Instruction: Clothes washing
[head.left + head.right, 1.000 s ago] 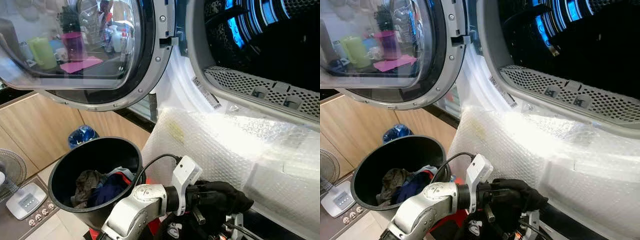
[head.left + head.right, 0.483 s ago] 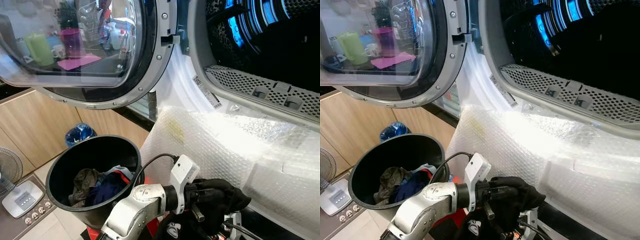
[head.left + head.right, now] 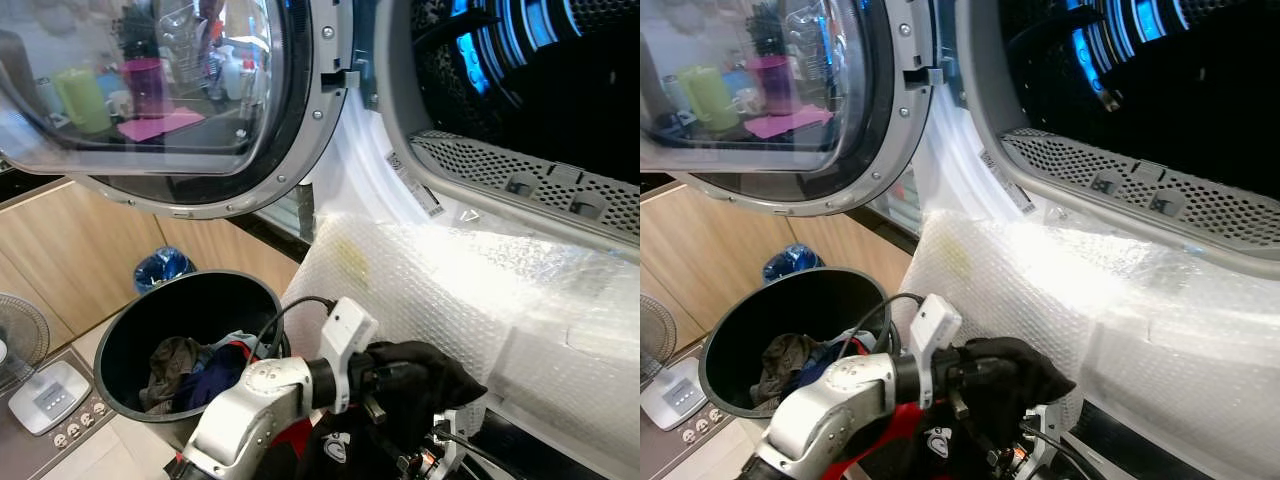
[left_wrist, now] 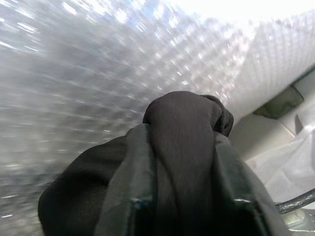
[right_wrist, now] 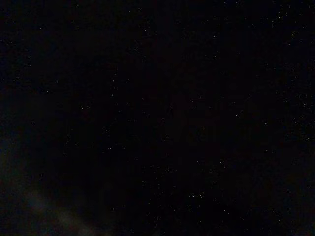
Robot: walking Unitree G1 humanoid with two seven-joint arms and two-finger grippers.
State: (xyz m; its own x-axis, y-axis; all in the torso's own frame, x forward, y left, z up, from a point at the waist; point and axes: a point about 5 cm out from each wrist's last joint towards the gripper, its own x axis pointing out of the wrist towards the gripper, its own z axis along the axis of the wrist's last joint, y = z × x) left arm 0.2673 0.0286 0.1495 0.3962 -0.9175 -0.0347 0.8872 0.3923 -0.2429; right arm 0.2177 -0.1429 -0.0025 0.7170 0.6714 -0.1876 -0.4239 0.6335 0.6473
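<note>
My left gripper (image 3: 405, 372) is shut on a black garment (image 3: 430, 375), held low in front of the bubble-wrapped front (image 3: 460, 290) of the washing machine. In the left wrist view the black cloth (image 4: 182, 132) bulges between the two fingers (image 4: 133, 167). The machine's drum opening (image 3: 560, 90) gapes dark above, at upper right, with its round glass door (image 3: 150, 90) swung open to the left. A black bucket (image 3: 145, 325) at lower left holds several more clothes (image 3: 200, 365). The right wrist view is almost wholly dark.
A blue bag (image 3: 163, 268) lies on the floor behind the bucket, by wooden cabinets (image 3: 70, 250). A power strip and a fan (image 3: 20, 340) sit at far left. A red and black item (image 3: 330, 450) lies under my left arm.
My left arm has drawn slightly to the left with the black garment still in its grip. The camera view has shifted a little.
</note>
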